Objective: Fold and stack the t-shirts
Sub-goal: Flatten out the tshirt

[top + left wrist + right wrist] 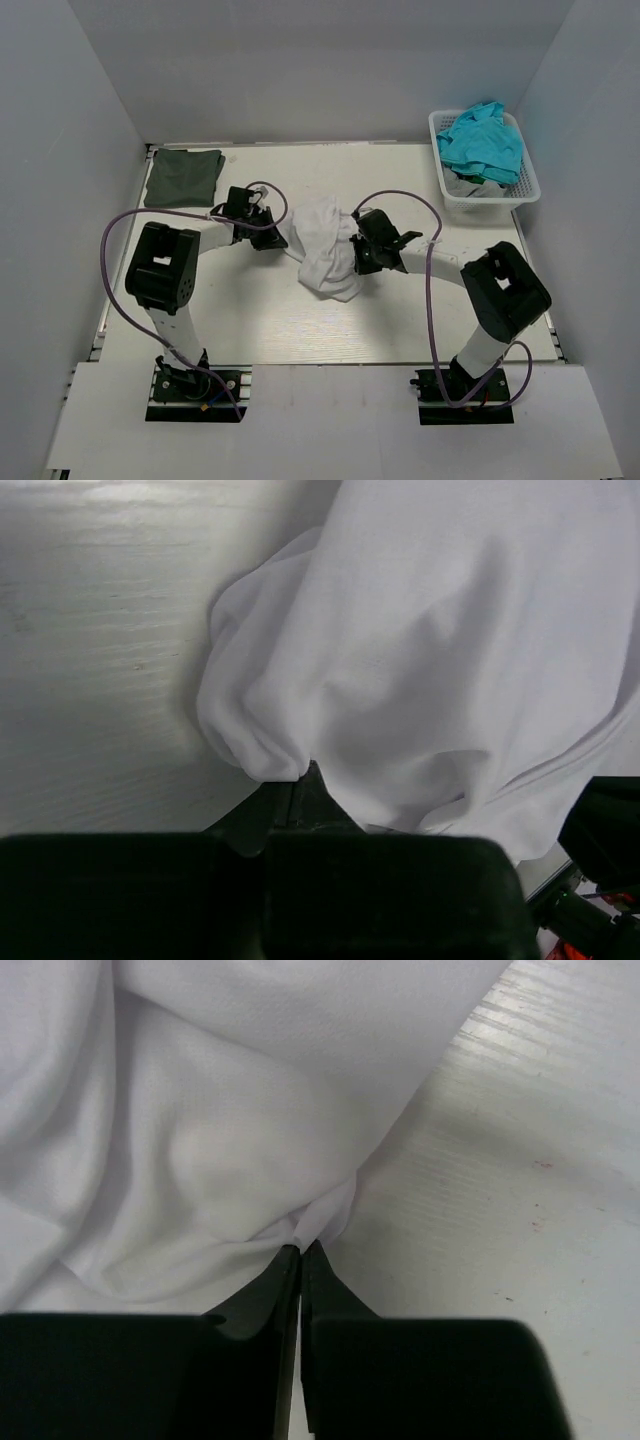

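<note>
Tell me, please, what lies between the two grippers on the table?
The crumpled white t-shirt fills that stretch; the left gripper and right gripper each pinch an edge of it. The top view shows this.

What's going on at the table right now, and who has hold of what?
Both arms are on the white t-shirt, which lies bunched mid-table. The left gripper is pinched shut on its left edge and the right gripper on its right edge. The dark olive-green t-shirt lies folded at the far left corner. A white basket at the far right holds teal cloth.
</note>
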Robot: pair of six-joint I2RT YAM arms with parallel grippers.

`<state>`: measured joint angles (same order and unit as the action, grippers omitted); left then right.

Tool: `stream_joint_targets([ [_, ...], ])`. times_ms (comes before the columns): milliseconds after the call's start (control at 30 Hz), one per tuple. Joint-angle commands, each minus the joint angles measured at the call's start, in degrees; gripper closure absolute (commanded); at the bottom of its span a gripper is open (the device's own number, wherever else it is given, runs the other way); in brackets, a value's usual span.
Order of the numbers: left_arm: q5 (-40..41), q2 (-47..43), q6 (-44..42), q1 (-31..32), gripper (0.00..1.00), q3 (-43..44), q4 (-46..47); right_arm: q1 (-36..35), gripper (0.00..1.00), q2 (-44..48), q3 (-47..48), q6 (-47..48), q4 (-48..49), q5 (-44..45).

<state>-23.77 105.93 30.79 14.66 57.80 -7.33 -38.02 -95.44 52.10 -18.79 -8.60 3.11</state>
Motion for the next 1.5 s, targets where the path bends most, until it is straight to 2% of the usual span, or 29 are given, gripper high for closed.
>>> stream_joint_targets([
  [0, -1.4, -3.4, -1.4, 0.8, 1.0, 3.8, -0.3, -0.2, 1.0, 1.8, 2.7, -2.9, 1.5, 2.1],
  [133, 3.7, -13.8, -1.4, 0.8, 1.0, 5.4, -2.7, 0.0, 1.0, 6.7, 7.3, -3.5, -3.9, 11.8],
  [267, 14.6, -26.5, -0.3, 0.8, 1.0, 7.9, -5.3, 0.4, 1.0, 16.7, 11.3, -4.8, -8.8, 23.4],
  [300, 15.5, -28.8, -0.3, 0.8, 1.0, 9.6, -5.8, 0.8, 1.0, 19.9, 11.6, -4.2, -9.9, 28.9],
  [467, 19.9, -43.9, -0.3, 0.8, 1.0, 12.1, -5.3, 1.5, 1.0, 31.0, 16.5, -1.2, -11.6, 37.4],
  [567, 19.9, -49.7, -0.3, 0.8, 1.0, 13.5, -5.3, 1.4, 1.0, 36.1, 20.3, 0.6, -12.3, 35.5],
  [600, 19.3, -53.3, -0.3, 0.8, 1.0, 13.0, -3.5, 1.5, 1.0, 37.9, 20.8, 1.0, -12.2, 31.8],
  [733, 19.0, -57.4, -0.3, 0.8, 1.0, 12.4, -2.9, 1.5, 1.0, 41.9, 22.9, 1.2, -12.4, 29.0],
  [933, 18.4, -51.9, 1.5, 0.8, 1.0, 14.0, -6.7, 1.6, 1.0, 40.3, 22.9, -0.5, -14.7, 28.4],
  [1100, 20.3, -43.9, 2.9, 0.8, 1.0, 14.5, -7.4, 2.7, 1.0, 32.0, 24.0, -3.0, -16.6, 30.6],
  [1167, 20.3, -37.0, 2.4, 0.3, 1.0, 14.5, -5.9, 4.3, 1.0, 27.4, 24.6, -3.0, -16.6, 30.6],
  [1200, 19.4, -33.9, 2.3, -0.3, 1.0, 15.3, -5.9, 5.0, 1.0, 22.1, 25.9, -3.2, -16.4, 30.4],
  [1300, 19.4, -19.1, 0.8, -0.3, 0.98, 18.7, -3.0, 10.5, 1.0, 10.7, 28.9, -2.7, -14.3, 23.4],
  [1333, 20.2, -15.1, 0.8, -0.3, 0.81, 20.2, -3.0, 13.2, 1.0, 8.0, 30.2, -2.6, -14.0, 21.6],
  [1367, 20.2, -10.7, 0.2, -0.3, 0.63, 25.5, -3.0, 15.5, 1.0, 5.3, 31.8, -2.0, -12.9, 19.8],
  [1400, 20.2, -1.8, -0.5, -0.3, 0.44, 29.5, -6.7, 17.3, 1.0, -3.5, 34.7, -1.3, -12.8, 13.9],
  [1433, 20.2, 2.7, -1.1, -0.9, 0.11, 34.1, -9.8, 18.1, 0.91, -6.6, 40.9, -0.8, -15.5, 12.3],
  [1467, 20.2, 7.1, -1.9, -0.9, 0.03, 45.2, -13.6, 19.0, 0.78, -12.0, 44.0, -0.2, -18.9, 11.5],
])
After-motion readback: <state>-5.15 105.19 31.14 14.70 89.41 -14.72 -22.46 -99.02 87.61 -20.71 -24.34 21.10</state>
